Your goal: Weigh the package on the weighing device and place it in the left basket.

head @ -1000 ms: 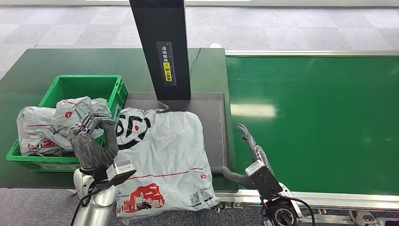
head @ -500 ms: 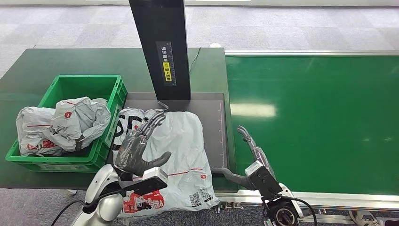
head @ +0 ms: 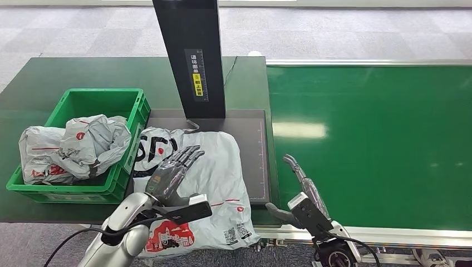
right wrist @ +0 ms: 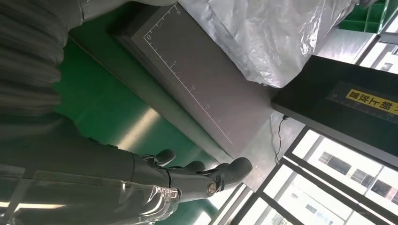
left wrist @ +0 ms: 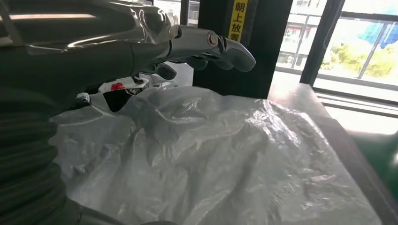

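Note that your left hand (head: 171,177) is hovering, fingers spread, above the package (head: 206,183) on the weighing device (head: 253,158); your right hand (head: 298,186) is lying open beside it.

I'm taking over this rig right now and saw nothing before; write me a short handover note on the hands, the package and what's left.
Left hand: open, fingers spread just above the package, not gripping it.
Right hand: open, holding nothing, over the green belt beside the scale plate.
Package: lying on the scale plate, its near end hanging over the table edge.
Left basket: already holds other bagged parcels.
Done: package is on the scale.
Left: grasp the package and put it in the left basket.
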Available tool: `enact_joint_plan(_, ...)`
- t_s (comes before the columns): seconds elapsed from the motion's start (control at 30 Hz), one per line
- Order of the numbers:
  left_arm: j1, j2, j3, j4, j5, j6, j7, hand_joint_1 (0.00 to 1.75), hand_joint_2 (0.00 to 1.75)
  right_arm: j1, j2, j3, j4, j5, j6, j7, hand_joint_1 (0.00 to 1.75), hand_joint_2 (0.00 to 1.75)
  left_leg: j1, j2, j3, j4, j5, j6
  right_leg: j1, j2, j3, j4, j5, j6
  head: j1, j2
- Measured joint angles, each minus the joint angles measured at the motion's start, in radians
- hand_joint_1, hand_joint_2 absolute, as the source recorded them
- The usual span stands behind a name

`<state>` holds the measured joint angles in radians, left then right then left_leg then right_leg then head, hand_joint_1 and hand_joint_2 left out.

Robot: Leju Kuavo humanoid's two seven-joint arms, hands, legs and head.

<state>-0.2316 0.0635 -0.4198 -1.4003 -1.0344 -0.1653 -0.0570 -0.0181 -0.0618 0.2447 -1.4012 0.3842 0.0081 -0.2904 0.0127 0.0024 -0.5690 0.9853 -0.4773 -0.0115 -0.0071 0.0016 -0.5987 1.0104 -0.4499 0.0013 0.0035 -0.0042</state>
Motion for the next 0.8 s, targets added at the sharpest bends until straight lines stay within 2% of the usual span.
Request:
enact_joint_plan(0.6,-0.026,-0.008,-0.003,0.090,-0.041,0.001,0.037,0.00,1.75,0.008,0.007,-0.008,-0.009,0.012,0.002,0.009,0.00,1.75,0.000,0.000,0.000,0.000,0.000,0.000,0.000,0.000,0.000,0.000,0.000,0.000,0.000,0.000)
enact_joint_plan(0.73,-0.045,-0.012,-0.003,0.138,-0.030,-0.002,0.040,1.73,1.75,0.008,0.012,-0.009,-0.010,0.019,0.009,0.016,0.00,1.75,0.000,0.000,0.000,0.000,0.000,0.000,0.000,0.000,0.001,0.000,0.000,0.000,0.000,0.000)
enact_joint_plan(0.8,-0.051,-0.014,-0.002,0.160,-0.018,-0.003,0.035,1.75,1.75,0.008,0.012,-0.009,-0.010,0.022,0.012,0.018,0.00,1.75,0.000,0.000,0.001,0.000,0.000,0.000,0.000,0.000,0.001,0.000,0.000,0.000,0.000,0.000)
